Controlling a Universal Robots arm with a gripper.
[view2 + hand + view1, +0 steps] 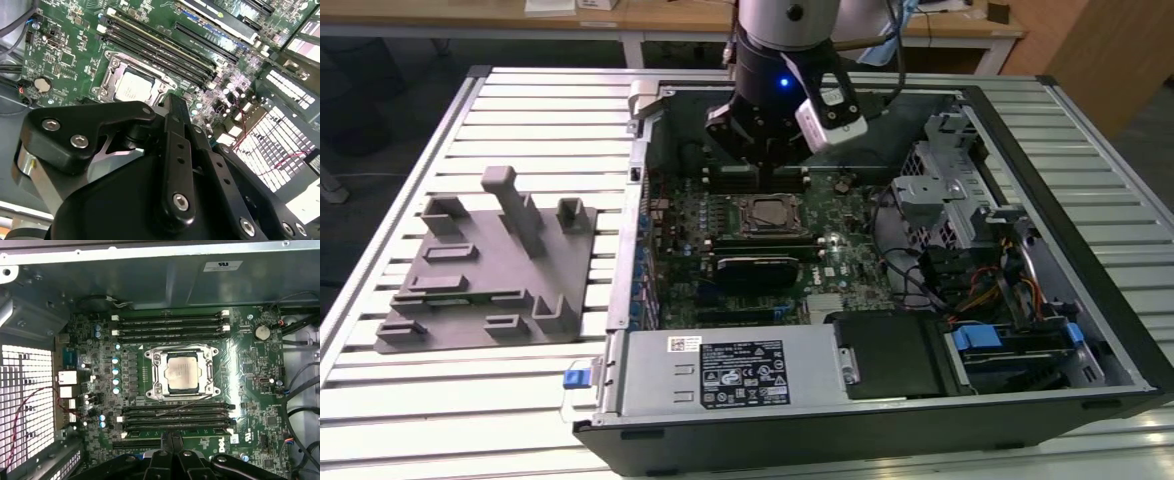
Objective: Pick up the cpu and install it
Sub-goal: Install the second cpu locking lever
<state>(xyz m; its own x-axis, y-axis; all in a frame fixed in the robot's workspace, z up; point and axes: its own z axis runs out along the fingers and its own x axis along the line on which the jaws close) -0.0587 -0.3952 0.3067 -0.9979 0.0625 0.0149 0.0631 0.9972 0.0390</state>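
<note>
The open computer case [881,270] lies flat on the slatted metal table [520,120], with the green motherboard [240,390] exposed inside. The cpu [182,372] sits seated in the socket frame [156,375] on the motherboard, its silvery top plate facing up; it is also visible in the second wrist view [134,86] and in the exterior view [765,212], near the middle of the board. A thin metal lever [192,405] runs slantwise from the socket's edge across the neighbouring memory slots [175,415]. Further memory slots [170,325] lie on the opposite side of the socket.

The hand [172,436] hangs above the motherboard, apart from the cpu and holding nothing. Its two fingers [165,450] are pressed together, tip against tip, as seen in the first wrist view; the second wrist view shows the black finger linkage [175,150] drawn in, with the tip just beside the socket in that picture. In the exterior view the arm [781,80] stands over the far part of the case, beyond the socket.

On the table, toward the exterior view's left and close beside the case, rests the grey plastic tray [487,290] with its upright posts. A round coin battery [261,332] sits on the board near one corner. The power supply [734,370] occupies the near side of the case in the exterior view.
</note>
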